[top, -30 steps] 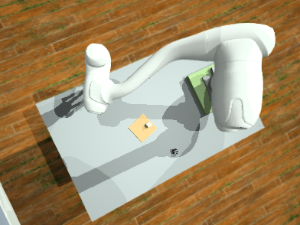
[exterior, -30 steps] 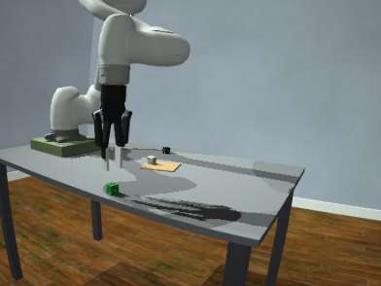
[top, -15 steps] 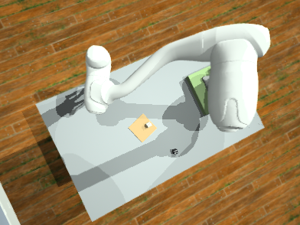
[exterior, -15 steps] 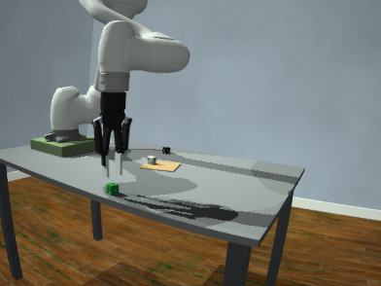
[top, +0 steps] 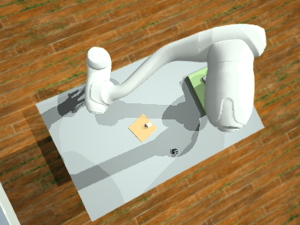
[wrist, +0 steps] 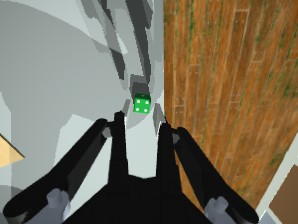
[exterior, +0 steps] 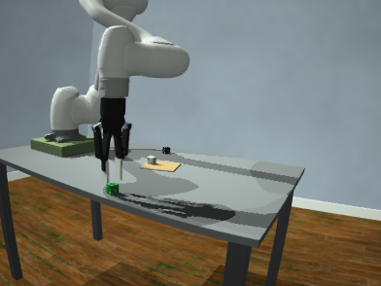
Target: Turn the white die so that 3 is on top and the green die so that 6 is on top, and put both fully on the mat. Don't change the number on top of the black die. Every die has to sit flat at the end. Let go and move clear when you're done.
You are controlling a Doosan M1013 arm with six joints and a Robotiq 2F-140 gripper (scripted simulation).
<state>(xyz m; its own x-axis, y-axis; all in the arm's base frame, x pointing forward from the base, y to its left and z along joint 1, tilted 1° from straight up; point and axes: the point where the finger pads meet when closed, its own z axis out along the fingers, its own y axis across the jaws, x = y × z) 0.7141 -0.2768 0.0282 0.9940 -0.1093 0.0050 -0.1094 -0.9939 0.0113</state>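
My two-finger Robotiq gripper (exterior: pixel 114 176) (wrist: pixel 142 108) pointed straight down above the green die (exterior: pixel 112 189) (wrist: pixel 142 104); its fingers stood partly apart, released, with nothing between them. The green die sat on the grey table (top: pixel 107 195) (exterior: pixel 219 195) (wrist: pixel 40 65), near its long edge and off the mat; the wrist view gave four white pips on its upward face. Farther out, the orange-tan square mat (top: pixel 138 132) (exterior: pixel 167 166) (wrist: pixel 7 152) bore the white die (top: pixel 148 125) (exterior: pixel 152 160); its top number was too small to read. The black die (top: pixel 174 151) (exterior: pixel 166 150) lay beyond the mat, on the tabletop; the white arm (top: pixel 161 57) (exterior: pixel 151 58) rose from a green base block (top: pixel 195 86) (exterior: pixel 63 149).

The gripper (exterior: pixel 114 180) (wrist: pixel 142 108) came down, its fingertips sinking nearer the green die (exterior: pixel 112 189) (wrist: pixel 142 104), while from overhead I saw the arm's bulky raised section (top: pixel 230 80) swing slightly leftward.
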